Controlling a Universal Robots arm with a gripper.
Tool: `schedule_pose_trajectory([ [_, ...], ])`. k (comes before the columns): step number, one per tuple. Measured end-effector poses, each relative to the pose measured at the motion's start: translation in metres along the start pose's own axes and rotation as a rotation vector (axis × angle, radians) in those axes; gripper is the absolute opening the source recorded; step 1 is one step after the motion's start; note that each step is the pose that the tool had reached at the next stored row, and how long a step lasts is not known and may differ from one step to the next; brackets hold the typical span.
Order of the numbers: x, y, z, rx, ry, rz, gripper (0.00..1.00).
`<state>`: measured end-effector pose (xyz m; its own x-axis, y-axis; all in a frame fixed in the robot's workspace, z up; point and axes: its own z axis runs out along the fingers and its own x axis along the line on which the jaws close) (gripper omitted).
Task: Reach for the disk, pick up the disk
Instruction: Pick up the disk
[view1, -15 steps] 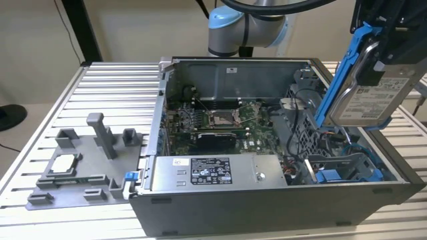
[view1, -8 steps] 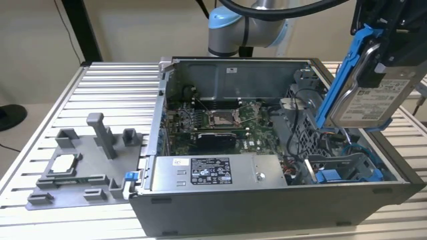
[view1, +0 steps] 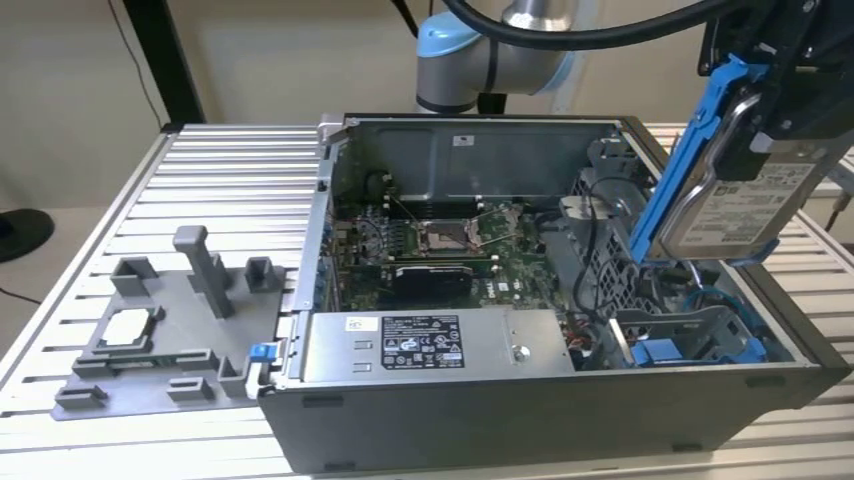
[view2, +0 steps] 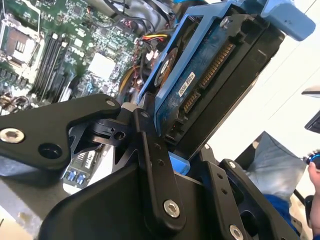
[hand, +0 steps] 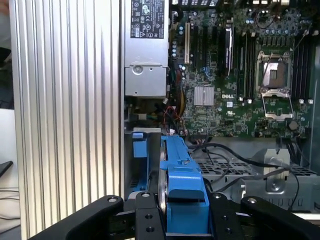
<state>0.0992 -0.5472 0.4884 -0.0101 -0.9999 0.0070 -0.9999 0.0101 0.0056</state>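
The disk (view1: 741, 205) hangs upright above the exterior view's right side of the open computer case (view1: 534, 420). It is a silver-grey drive with a white label and a blue frame (view1: 678, 160) along its edge. My gripper (view1: 763, 105) is shut on its upper end. In the second wrist view the disk's (view2: 200, 85) blue circuit side lies between the black fingers (view2: 150, 150), with the gripper (view2: 182, 160) clamped on it. In the first wrist view the disk's blue frame (hand: 180, 170) runs out from the gripper (hand: 182, 220) over the case.
Inside the case lie the motherboard (view1: 441, 240), a boxy silver power supply (view1: 427, 345) and a blue drive bay (view1: 681, 345) under the disk. A grey fixture (view1: 160, 330) sits on the slatted table (view1: 214, 160) at the exterior view's left.
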Motion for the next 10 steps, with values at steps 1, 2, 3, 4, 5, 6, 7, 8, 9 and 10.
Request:
schedule_pose_trajectory([
  [1, 0.0005, -0.0001, 0.0002, -0.0023, 0.0, -0.004, 0.0],
  [2, 0.0009, -0.0002, 0.0005, -0.0044, 0.0, -0.008, 0.0],
  [3, 0.0013, -0.0004, 0.0005, -0.0057, 0.0001, -0.013, 0.0],
  [4, 0.0017, -0.0005, 0.0006, -0.0059, 0.0001, -0.018, 0.0],
  [5, 0.0022, -0.0007, 0.0005, -0.006, 0.0003, -0.023, 0.0],
  [6, 0.0029, -0.0009, 0.0005, -0.006, 0.0003, -0.027, 0.0],
  [7, 0.0046, -0.0012, 0.0006, -0.0061, 0.0002, -0.029, 0.0],
  [8, 0.0066, -0.0014, 0.0006, -0.006, 0.0002, -0.03, 0.0],
  [9, 0.0084, -0.0018, 0.0006, -0.006, 0.0002, -0.03, 0.0],
  [10, 0.0103, -0.0022, 0.0006, -0.006, 0.0003, -0.031, 0.0],
])
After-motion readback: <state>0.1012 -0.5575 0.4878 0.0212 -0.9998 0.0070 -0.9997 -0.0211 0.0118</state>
